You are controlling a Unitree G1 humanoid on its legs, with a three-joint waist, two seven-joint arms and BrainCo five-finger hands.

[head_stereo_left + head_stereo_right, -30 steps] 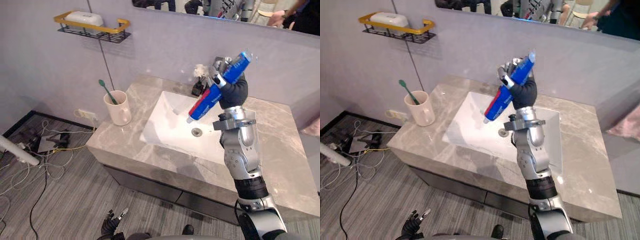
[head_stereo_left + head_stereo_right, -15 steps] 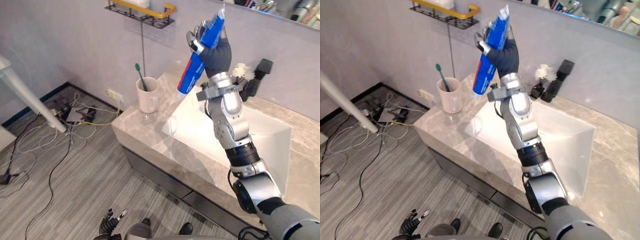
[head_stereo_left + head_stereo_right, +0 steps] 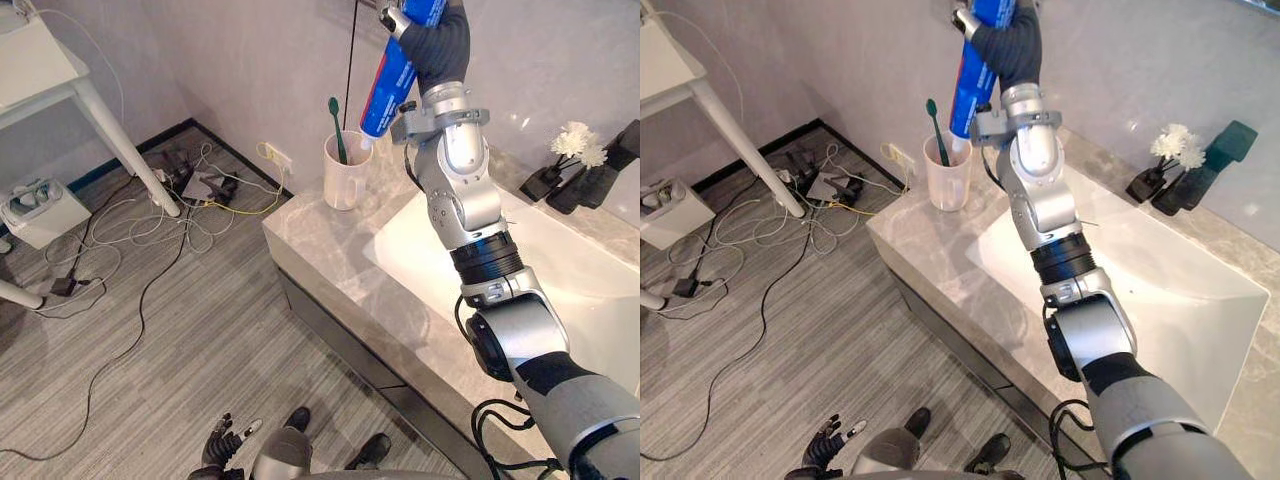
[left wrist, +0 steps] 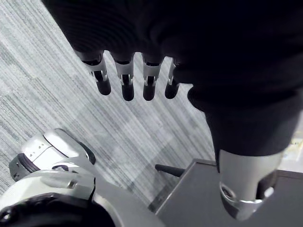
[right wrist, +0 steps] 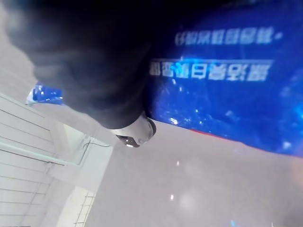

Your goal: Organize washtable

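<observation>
The tube (image 3: 392,75) is up high, blue, gripped tight in the right robot hand (image 3: 440,40), fingers and thumb wrapped round its upper half. It hangs cap-down, and just below the robot hand the cap sits at the mouth of the cup (image 3: 341,182). A toothbrush (image 3: 337,125) stands in that cup, on the surface (image 3: 330,250) beside the sink (image 3: 560,280). The left robot hand (image 4: 147,87) hangs low over the floor (image 4: 57,94), fingers loose, holding nothing.

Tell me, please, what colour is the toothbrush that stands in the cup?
Dark green; the right eye view shows the toothbrush best, in the pale cup.
</observation>
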